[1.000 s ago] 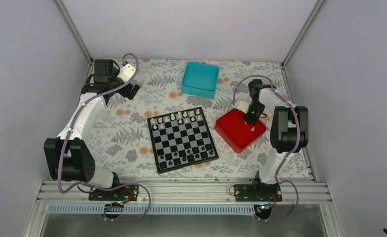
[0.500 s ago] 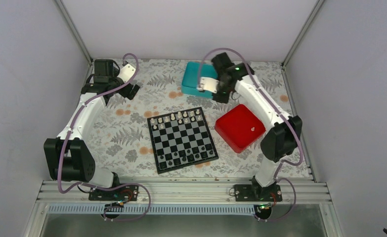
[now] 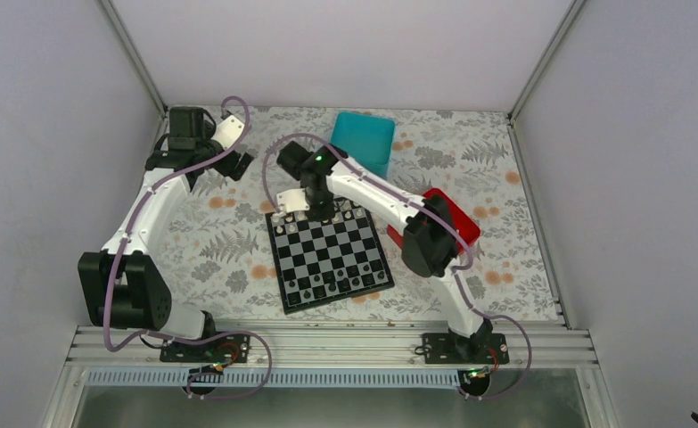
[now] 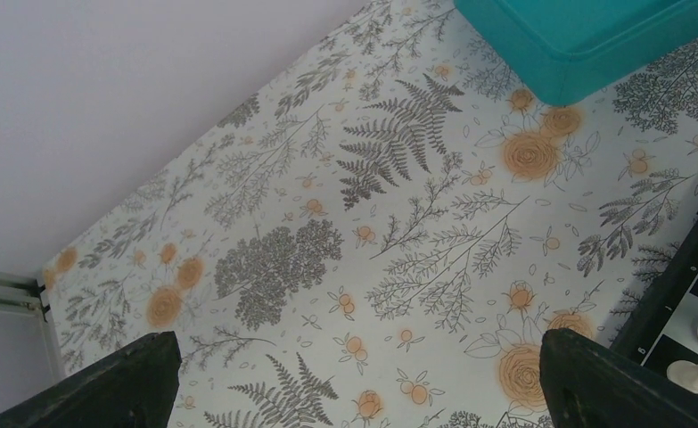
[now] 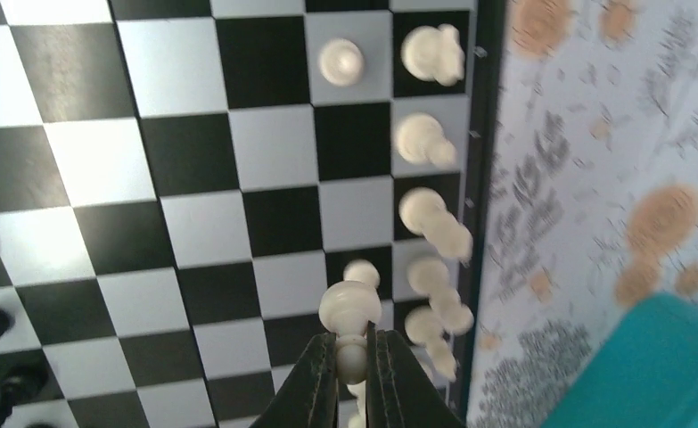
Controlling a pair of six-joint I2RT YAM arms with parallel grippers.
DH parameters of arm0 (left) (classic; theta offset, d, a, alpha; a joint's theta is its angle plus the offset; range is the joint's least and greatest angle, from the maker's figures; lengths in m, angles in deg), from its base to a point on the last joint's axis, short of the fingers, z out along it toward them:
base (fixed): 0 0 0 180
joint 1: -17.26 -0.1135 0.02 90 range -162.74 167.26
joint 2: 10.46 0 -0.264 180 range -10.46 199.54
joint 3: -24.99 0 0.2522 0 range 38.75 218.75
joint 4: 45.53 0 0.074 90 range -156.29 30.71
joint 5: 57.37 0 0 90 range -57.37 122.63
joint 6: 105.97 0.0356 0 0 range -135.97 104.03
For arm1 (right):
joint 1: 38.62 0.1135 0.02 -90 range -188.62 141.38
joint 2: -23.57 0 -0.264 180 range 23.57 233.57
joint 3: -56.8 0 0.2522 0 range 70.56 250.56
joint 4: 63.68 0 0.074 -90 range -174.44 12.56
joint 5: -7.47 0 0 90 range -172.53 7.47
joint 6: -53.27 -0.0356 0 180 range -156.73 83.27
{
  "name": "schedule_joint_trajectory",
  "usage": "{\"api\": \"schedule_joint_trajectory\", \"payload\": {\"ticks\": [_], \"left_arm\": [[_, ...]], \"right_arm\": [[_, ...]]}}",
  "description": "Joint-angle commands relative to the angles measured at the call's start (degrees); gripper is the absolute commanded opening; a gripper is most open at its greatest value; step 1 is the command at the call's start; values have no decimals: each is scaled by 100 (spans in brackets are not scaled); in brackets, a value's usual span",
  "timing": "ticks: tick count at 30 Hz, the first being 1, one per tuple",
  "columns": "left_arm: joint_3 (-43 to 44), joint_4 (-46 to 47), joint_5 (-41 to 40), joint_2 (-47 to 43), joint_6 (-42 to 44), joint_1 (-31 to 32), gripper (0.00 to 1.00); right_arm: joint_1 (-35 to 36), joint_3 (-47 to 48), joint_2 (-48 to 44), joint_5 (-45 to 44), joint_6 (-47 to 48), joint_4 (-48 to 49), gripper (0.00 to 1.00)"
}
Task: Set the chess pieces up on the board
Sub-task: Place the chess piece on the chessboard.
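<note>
The board lies mid-table, with white chess pieces along its far edge and dark pieces in the near rows. My right gripper hovers over the board's far left part, shut on a white pawn. In the right wrist view my right gripper pinches the pawn below its round head, above the checks of the board, with a row of white pieces next to the edge. My left gripper stands open at the back left, and the left wrist view shows my left gripper over bare cloth.
A teal box stands at the back of the table behind the board. A red tray sits to the board's right, partly hidden by my right arm. The left wrist view catches the teal box and the board's corner.
My right arm swung from the red tray, past the teal box, to the board's far left part, carrying the white pawn. The left arm has not moved.
</note>
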Motion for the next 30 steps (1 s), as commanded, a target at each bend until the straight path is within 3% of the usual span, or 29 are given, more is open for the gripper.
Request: {"api": "schedule_joint_trajectory", "payload": {"ticks": [1, 9, 30], "left_arm": [[11, 17, 151, -182, -39, 7, 100], [-4, 31, 200, -186, -33, 4, 100], [-127, 78, 308, -183, -6, 2, 100]], "right_arm": [[191, 379, 290, 144, 233, -169, 6], [283, 588, 836, 336, 342, -17, 7], [276, 753, 1252, 349, 387, 272, 10]]}}
